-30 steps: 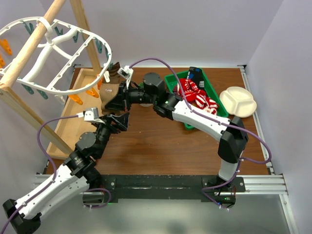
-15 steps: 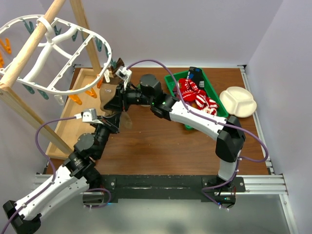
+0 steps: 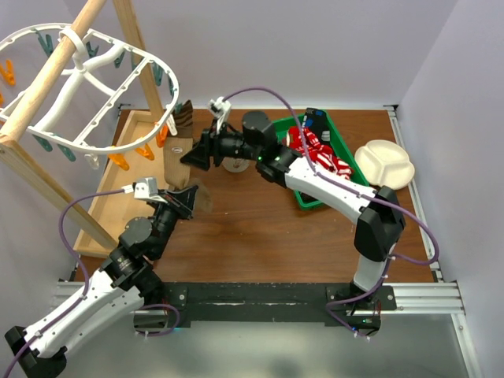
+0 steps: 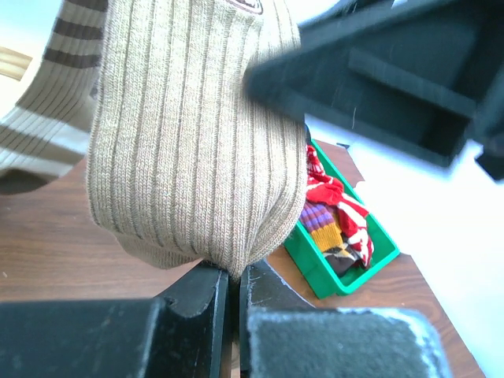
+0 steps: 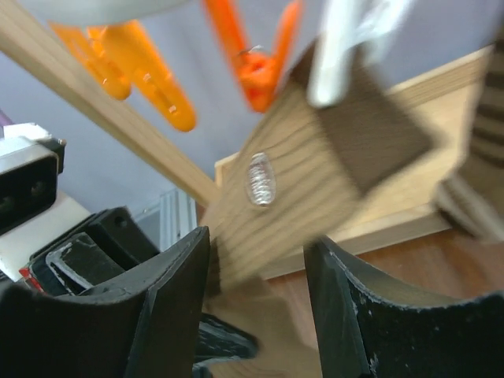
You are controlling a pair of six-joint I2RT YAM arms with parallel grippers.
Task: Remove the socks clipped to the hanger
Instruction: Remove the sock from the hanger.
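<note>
The tan sock (image 4: 189,134) is ribbed, matt knitted cloth, the hanger (image 3: 75,71) smooth white plastic with glossy orange plastic clips (image 5: 157,83), its frame (image 3: 47,71) pale bare wood, the table (image 3: 260,228) dark smooth wood grain, and the bin (image 4: 362,273) at two o'clock shiny green plastic.

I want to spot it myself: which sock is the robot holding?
Find the big white hanger hung over the far-left corner of the table. A tan ribbed sock dangles from its right edge, its bottom end pinched by the left gripper. Past its plain ribbed part, it has dark stripes.
</note>
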